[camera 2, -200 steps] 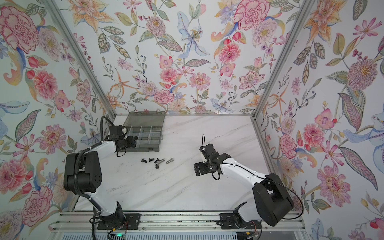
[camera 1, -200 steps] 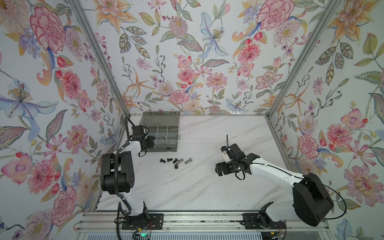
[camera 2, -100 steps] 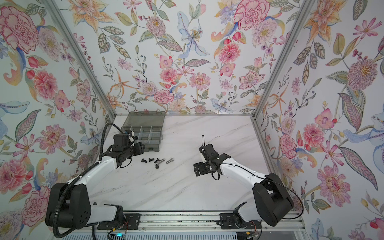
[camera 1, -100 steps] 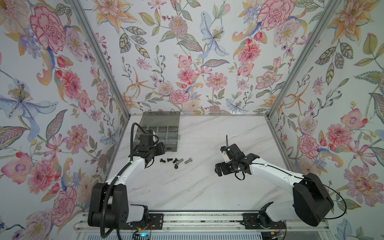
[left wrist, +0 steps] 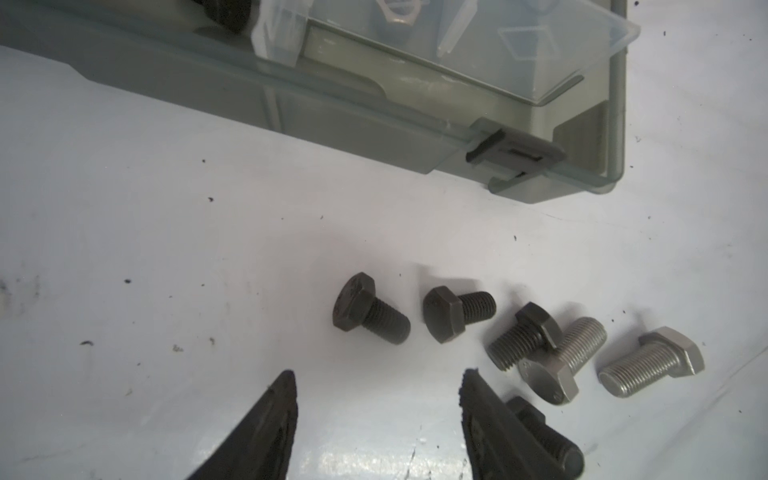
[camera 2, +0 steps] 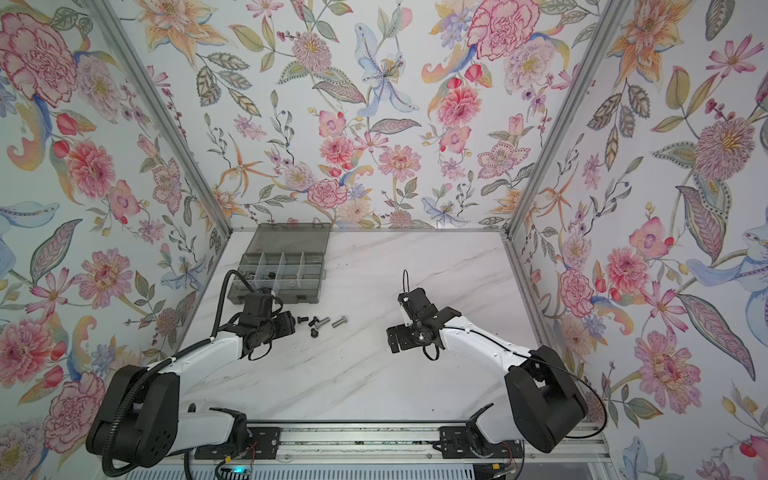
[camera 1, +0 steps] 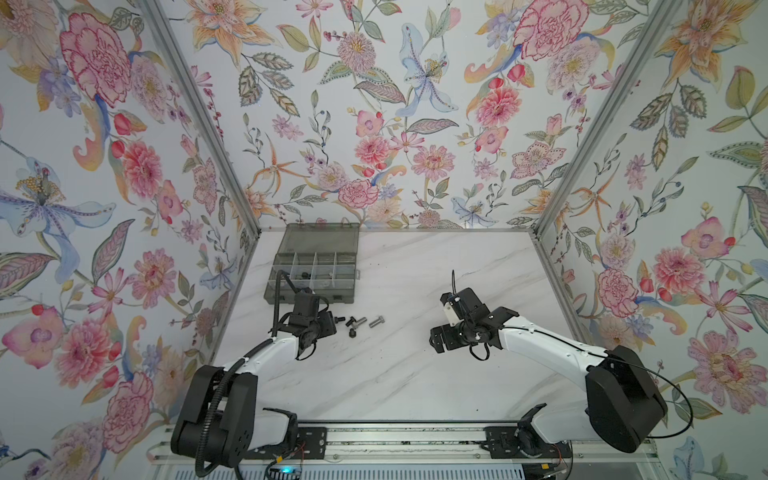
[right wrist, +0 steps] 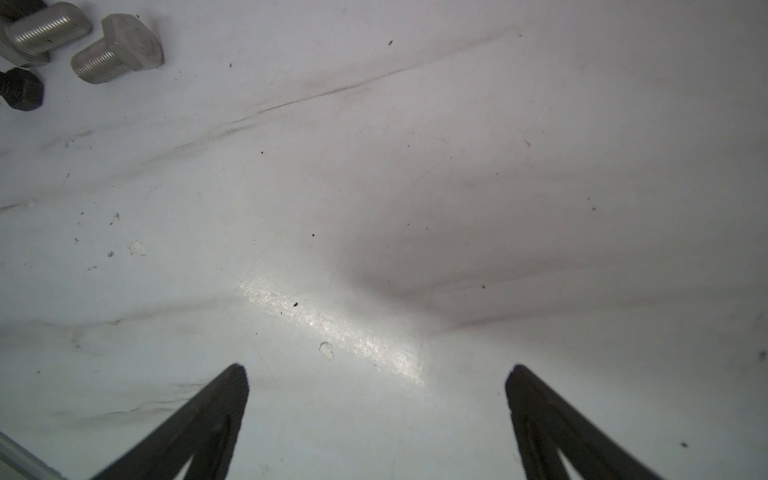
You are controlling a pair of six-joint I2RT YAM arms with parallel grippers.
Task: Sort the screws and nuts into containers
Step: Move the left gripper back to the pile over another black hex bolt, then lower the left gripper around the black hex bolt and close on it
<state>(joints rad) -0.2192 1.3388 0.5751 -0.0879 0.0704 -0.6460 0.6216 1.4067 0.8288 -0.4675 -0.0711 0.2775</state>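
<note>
Several loose screws (camera 1: 358, 324) (camera 2: 321, 322) lie on the white table in front of the containers, the cells of a smoky-grey organiser box (camera 1: 286, 297) (camera 2: 253, 297) (left wrist: 374, 124) with its lid open. The left wrist view shows two black screws (left wrist: 370, 309), a dark grey one (left wrist: 521, 338) and two silver ones (left wrist: 652, 365). My left gripper (camera 1: 333, 323) (camera 2: 294, 324) (left wrist: 380, 374) is open and empty, just short of the black screws. One more black screw (left wrist: 540, 432) lies beside one of its fingers. A silver nut (left wrist: 399, 12) shows in a cell. My right gripper (camera 1: 436, 338) (camera 2: 392, 338) (right wrist: 376, 368) is open over bare table.
The box stands at the back left near the left wall. Flowered walls close the table on three sides, and a metal rail (camera 1: 395, 440) runs along the front. The right wrist view catches two silver screws (right wrist: 116, 48) far off.
My left arm has swung from the organiser box towards the table's middle, down to the screws, and its jaws have opened wider. The right arm has not moved.
</note>
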